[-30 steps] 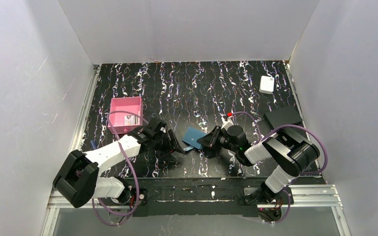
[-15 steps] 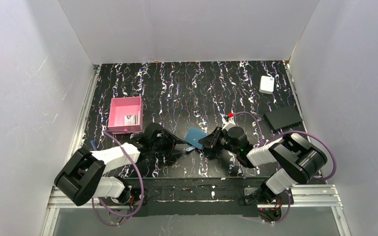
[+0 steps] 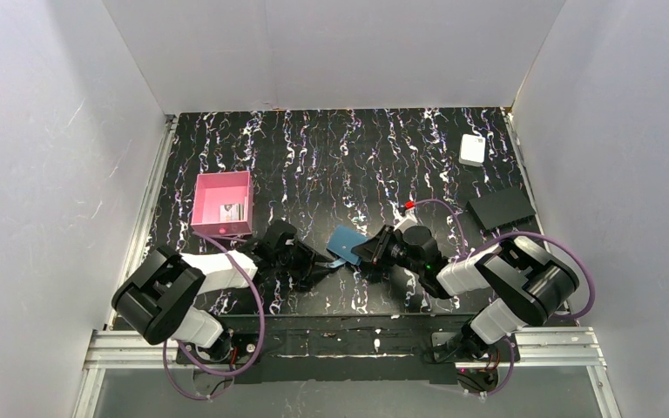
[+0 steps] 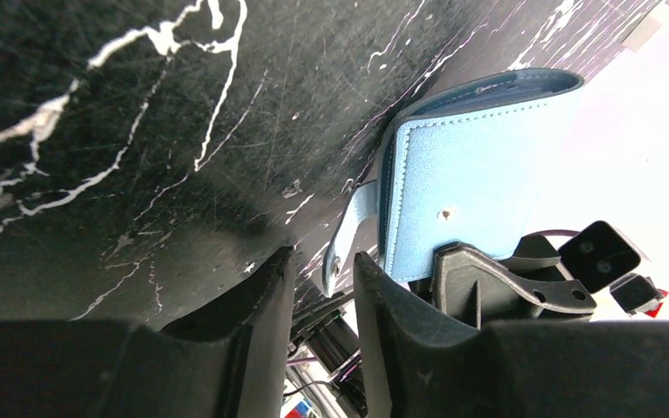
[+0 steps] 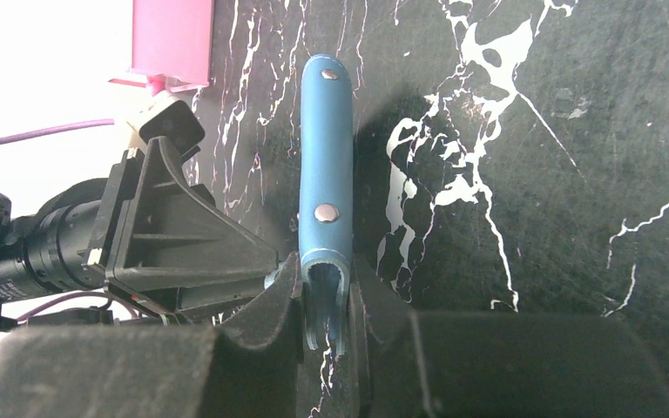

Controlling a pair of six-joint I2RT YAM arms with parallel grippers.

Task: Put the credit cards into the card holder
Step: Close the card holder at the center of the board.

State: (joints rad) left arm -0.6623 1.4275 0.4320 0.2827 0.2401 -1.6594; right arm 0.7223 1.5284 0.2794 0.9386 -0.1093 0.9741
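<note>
Your right gripper (image 5: 324, 272) is clamped on one end of the folded holder (image 3: 346, 241). Its two fingers press the blue leather from both sides, and the rest of the holder sticks out edge-on past the tips. The holder sits near the middle of the table (image 3: 331, 157), towards the near edge, between your two grippers. You cannot tell whether its lower edge touches the table.

Your left gripper (image 4: 322, 261) comes in from the left with its jaws narrowly apart. The snap tab (image 4: 345, 233) hangs off the holder's stitched edge and its end sits in that gap, closer to the right-hand finger. No pinch on the tab shows. The two grippers are very near each other across the holder.

Some cards lie in the pink tray (image 3: 213, 190), far left of the holder and just beyond your left arm. The white box (image 3: 472, 150) and the black slab (image 3: 501, 209) lie well apart, by the right edge.
</note>
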